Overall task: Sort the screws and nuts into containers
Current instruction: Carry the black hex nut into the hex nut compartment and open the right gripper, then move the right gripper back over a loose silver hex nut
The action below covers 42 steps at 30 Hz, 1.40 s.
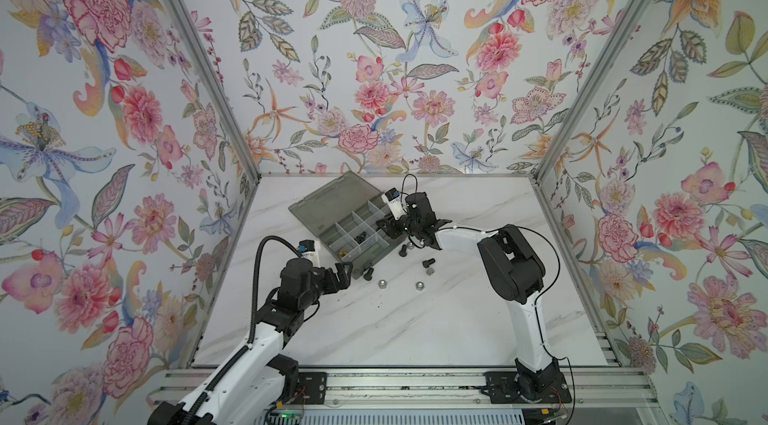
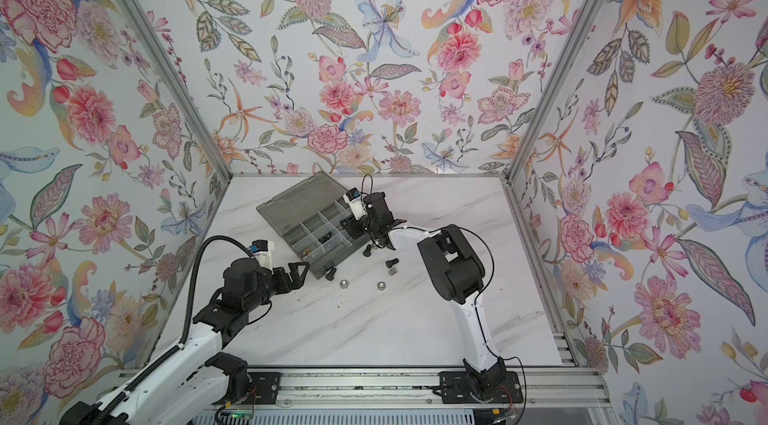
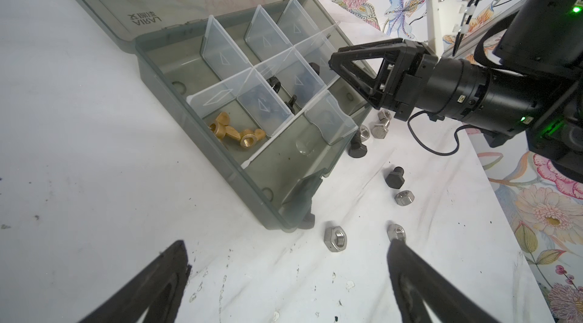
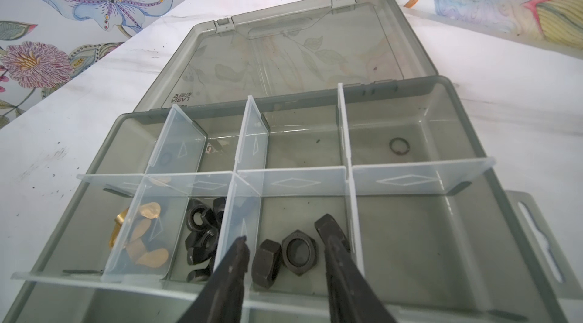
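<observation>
The grey organizer box [image 1: 321,222] [image 4: 473,217] lies open, its containers split by clear dividers. My right gripper [image 4: 285,233] [image 1: 384,225] hangs part open above one compartment, and three black hex nuts [image 4: 298,252] lie loose on the floor below its fingers. Neighbouring compartments hold small black nuts [image 4: 202,233] and brass wing nuts [image 3: 236,133]. On the table beside the box lie black screws [image 3: 395,177] [image 1: 428,263], silver nuts [image 3: 336,237] [image 1: 380,283] and a silver hex bolt [image 3: 380,130]. My left gripper [image 3: 287,244] [image 1: 343,273] is open and empty near the box's front corner.
The box's flat lid [image 1: 332,198] lies open toward the back wall. Floral walls with metal posts [image 1: 590,82] enclose the white marble table [image 1: 395,327]. The right arm's cable [image 3: 435,147] hangs over the loose parts.
</observation>
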Available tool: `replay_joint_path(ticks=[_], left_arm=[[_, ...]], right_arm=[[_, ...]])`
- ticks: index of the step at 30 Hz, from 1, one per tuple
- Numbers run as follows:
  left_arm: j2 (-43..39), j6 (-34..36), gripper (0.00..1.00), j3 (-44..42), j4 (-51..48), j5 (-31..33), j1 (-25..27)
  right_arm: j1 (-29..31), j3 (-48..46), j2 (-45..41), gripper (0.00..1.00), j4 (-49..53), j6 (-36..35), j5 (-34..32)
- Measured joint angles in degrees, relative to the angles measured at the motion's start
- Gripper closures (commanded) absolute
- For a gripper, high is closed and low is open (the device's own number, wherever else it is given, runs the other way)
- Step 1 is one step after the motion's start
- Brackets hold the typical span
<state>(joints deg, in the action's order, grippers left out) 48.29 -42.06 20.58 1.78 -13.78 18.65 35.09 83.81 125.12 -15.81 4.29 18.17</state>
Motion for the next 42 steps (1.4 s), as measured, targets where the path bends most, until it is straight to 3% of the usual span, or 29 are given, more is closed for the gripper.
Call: replay_joint_path(ticks=[3, 10, 16, 23, 33, 42], left_arm=[[0.00, 0.00, 0.01, 0.02, -0.02, 0.02, 0.00], [0.09, 0.00, 0.01, 0.00, -0.02, -0.02, 0.00], [1.11, 0.00, 0.00, 0.02, 0.00, -0.07, 0.00], [1.99, 0.00, 0.01, 0.35, -0.02, -0.63, 0.00], [3.34, 0.02, 0.01, 1.11, 0.02, -0.66, 0.00], [3.56, 0.02, 0.01, 1.11, 0.00, -0.66, 0.00]], right_arm=[[-0.04, -2.43, -4.04, 0.52, 0.85, 0.63, 0.74], [-0.02, -10.12, -24.06, 0.48, 3.50, 1.14, 1.18], [0.33, -24.09, -38.53, 0.46, 4.96, 2.05, -0.96], [2.23, -40.85, -47.87, 0.43, 7.61, 4.11, -5.57], [8.02, -54.69, -49.96, 0.42, 0.68, 6.29, -10.82], [14.86, -57.46, -39.80, 0.41, -14.73, 6.21, -13.57]])
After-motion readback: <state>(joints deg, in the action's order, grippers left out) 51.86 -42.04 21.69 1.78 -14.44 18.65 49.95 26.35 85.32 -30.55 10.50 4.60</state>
